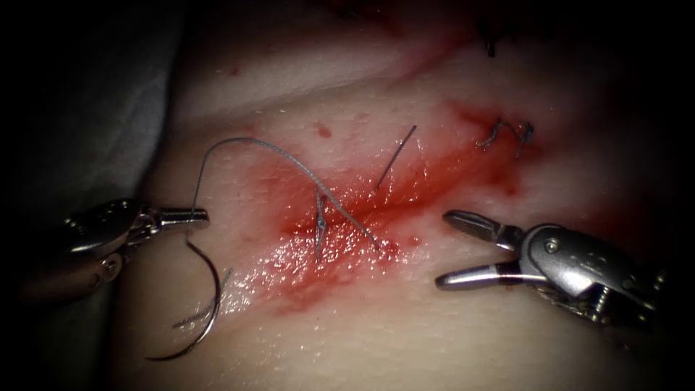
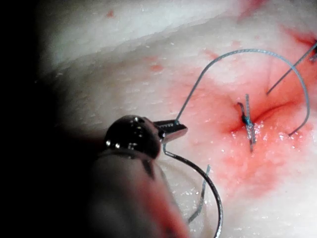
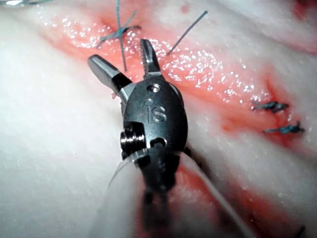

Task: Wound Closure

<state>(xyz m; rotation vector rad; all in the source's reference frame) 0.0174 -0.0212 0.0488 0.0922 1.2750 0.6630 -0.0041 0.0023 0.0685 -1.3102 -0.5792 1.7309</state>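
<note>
The needle (image 1: 205, 318) is lying free of the tissue (image 1: 405, 340), left of the cut (image 1: 376, 210), hanging from the thread clamped in the left gripper (image 1: 190, 216) just above its swaged end. Thread (image 1: 268, 148) is arching from there to a knot (image 1: 319, 221) on the cut. The right gripper (image 1: 452, 246) is hovering wide open right of the cut, holding nothing.

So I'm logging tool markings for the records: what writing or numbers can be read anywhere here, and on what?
"is": stamped on the right hand's metal wrist housing, seen in the right wrist view.
No text can be read on the left hand, tissue, needle or thread.
</note>
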